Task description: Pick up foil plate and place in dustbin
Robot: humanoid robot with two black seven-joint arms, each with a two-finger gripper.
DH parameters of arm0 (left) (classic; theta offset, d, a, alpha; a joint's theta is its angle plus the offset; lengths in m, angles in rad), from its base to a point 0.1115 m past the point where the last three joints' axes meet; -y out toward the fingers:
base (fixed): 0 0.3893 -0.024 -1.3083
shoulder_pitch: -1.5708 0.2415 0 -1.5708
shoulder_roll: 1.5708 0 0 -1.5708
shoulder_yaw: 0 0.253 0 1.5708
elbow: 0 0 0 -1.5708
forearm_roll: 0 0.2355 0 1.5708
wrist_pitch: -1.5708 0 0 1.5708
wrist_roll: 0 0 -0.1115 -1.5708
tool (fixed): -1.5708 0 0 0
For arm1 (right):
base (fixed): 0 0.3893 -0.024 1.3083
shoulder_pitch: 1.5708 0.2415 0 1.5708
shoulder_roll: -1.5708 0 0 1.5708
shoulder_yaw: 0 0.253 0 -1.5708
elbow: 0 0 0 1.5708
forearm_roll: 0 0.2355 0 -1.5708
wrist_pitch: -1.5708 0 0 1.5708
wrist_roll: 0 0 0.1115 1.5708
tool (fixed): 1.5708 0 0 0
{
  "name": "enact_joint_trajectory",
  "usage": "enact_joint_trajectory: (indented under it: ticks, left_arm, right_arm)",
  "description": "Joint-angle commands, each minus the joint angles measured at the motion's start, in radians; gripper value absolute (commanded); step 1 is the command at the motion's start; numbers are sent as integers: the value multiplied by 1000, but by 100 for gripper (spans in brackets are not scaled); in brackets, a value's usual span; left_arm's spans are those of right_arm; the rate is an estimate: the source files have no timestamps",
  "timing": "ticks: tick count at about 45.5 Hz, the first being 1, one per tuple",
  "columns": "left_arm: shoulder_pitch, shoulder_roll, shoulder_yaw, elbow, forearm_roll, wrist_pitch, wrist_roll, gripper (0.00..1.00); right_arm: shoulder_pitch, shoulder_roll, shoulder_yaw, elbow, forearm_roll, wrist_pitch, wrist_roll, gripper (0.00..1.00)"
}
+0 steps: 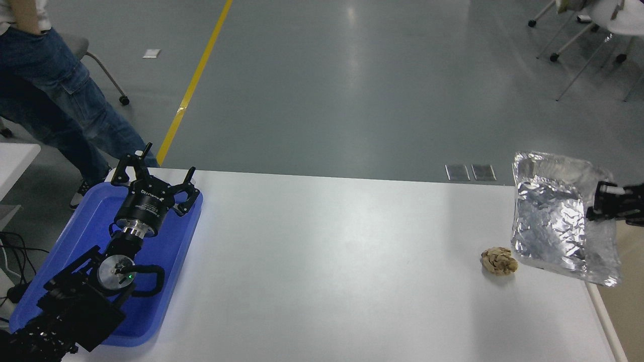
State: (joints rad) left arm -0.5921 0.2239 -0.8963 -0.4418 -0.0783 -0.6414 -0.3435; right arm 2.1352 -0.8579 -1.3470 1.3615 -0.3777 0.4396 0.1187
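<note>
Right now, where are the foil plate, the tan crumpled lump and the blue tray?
foil plate [551,221]: head view, on its wrinkled middle.
tan crumpled lump [498,261]: head view, on its centre.
blue tray [80,221]: head view, on bare floor left of the parked arm.

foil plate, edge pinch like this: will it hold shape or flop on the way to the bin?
The foil plate hangs nearly upright from the right pincer gripping one edge, so it is probably very light. Its wrinkled surface suggests thin foil that dents easily. It may bend at the pinch or sway.
</note>
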Motion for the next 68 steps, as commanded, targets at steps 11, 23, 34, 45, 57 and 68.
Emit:
enact_joint_trajectory:
  ticks: [11, 23, 34, 45, 57, 68]
  left_arm:
    - [0, 0, 0, 0, 0, 0, 0, 100]
    - [0, 0, 0, 0, 0, 0, 0, 100]
    - [0, 0, 0, 0, 0, 0, 0, 100]
    - [0, 0, 0, 0, 0, 0, 0, 100]
    - [0, 0, 0, 0, 0, 0, 0, 100]
    - [0, 0, 0, 0, 0, 0, 0, 100]
  right_arm:
    - [221, 45, -60, -2, -9, 94, -1, 0]
    - [201, 39, -61, -5, -10, 87, -1, 0]
    - [4, 45, -37, -218, 13, 4, -1, 0]
    - [-394, 37, 89, -597, 69, -10, -1, 0]
    - [-719, 37, 247, -847, 100, -39, -7, 0]
    - [-969, 37, 325, -998, 140, -114, -11, 0]
